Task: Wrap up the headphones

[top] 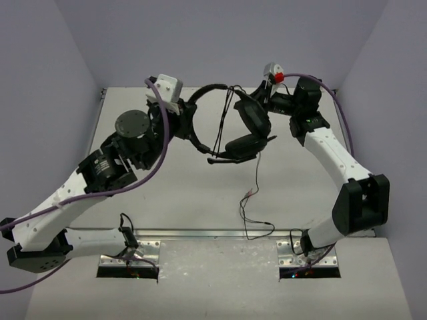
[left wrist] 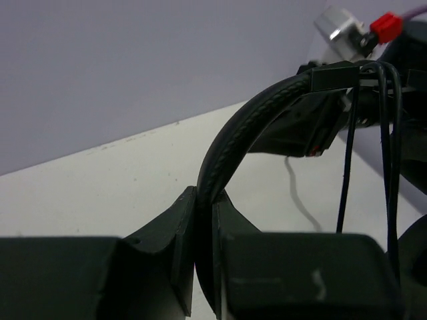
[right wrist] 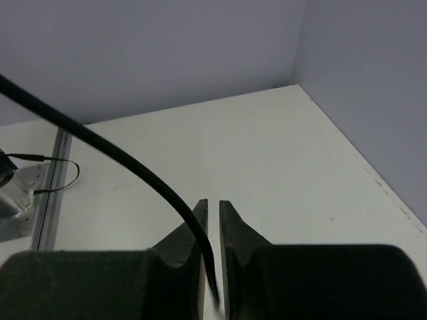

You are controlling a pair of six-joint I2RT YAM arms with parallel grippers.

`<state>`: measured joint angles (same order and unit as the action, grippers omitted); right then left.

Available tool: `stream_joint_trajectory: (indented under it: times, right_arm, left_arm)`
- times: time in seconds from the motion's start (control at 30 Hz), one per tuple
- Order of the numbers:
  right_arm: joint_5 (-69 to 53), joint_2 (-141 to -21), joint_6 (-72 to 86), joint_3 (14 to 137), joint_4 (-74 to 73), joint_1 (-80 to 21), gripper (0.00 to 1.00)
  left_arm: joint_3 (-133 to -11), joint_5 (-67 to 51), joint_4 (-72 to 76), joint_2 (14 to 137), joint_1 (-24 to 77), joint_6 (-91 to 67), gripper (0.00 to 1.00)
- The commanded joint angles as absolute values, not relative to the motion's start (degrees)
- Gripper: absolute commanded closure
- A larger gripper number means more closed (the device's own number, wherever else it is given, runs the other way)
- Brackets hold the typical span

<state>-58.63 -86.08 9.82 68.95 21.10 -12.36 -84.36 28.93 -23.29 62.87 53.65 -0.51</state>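
The black headphones (top: 243,143) hang above the table between both arms. My left gripper (top: 183,115) is shut on their thin headband (top: 200,93); in the left wrist view the headband (left wrist: 253,113) rises from between the closed fingers of the left gripper (left wrist: 203,197). Strands of the thin black cable (left wrist: 347,160) drape over the headband's far end. My right gripper (top: 261,95) sits just behind the upper earcup (top: 252,115). In the right wrist view the right gripper (right wrist: 213,203) has its jaws parted a crack, and the cable (right wrist: 120,153) runs loosely down into that gap.
The cable's loose tail (top: 257,180) drops to the table and loops near the front edge (top: 257,230). Metal mounting plates (top: 130,257) (top: 310,257) hold the arm bases. A purple robot cable (top: 162,133) arcs over the left arm. Walls close in behind and on both sides.
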Motion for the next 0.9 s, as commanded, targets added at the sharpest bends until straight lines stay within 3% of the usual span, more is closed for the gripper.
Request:
stream_joint_trajectory:
  times: [0.0, 0.1, 0.23, 0.3, 0.37, 0.4, 0.6, 0.73, 0.87]
  right_arm:
    - [-59.95, -88.24, 10.82, 73.82, 17.88, -11.6, 0.87]
    - [-59.85, -89.56, 11.16, 73.92, 17.05, -12.3, 0.81]
    - [-59.59, -89.47, 15.27, 68.84, 24.32, -15.81, 0.95]
    - [-58.45, -90.08, 16.78, 67.42, 29.34, -18.96, 0.97]
    - [-56.53, -91.14, 18.01, 66.8, 31.71, -20.91, 0.8]
    - [-54.16, -92.36, 18.63, 66.8, 32.51, -22.4, 0.77]
    - [-52.74, -99.13, 27.58, 65.31, 44.28, -26.1, 0.79]
    - [-52.12, -100.28, 30.84, 55.65, 56.99, -30.84, 0.79]
    - [-53.61, -104.14, 39.53, 49.06, 70.73, -34.62, 0.92]
  left_arm:
    - [-89.91, 36.88, -21.0, 59.42, 54.4, -1.15, 1.0]
    - [-89.3, 34.81, -18.56, 56.44, 54.32, -2.71, 1.0]
    - [-93.24, 34.81, -19.86, 57.74, 54.4, -9.64, 1.0]
    - [-95.0, 34.63, -20.82, 59.58, 54.4, -12.11, 1.0]
    - [-100.17, 34.72, -23.1, 61.69, 54.4, -14.84, 1.0]
    - [-102.28, 35.06, -25.73, 63.96, 54.4, -15.98, 1.0]
    - [-114.07, 47.35, -30.49, 70.74, 54.4, -20.31, 1.0]
    - [-123.28, 56.84, -31.19, 79.34, 54.32, -13.73, 1.0]
    - [-136.64, 54.68, -36.9, 90.59, 46.8, -14.14, 1.0]
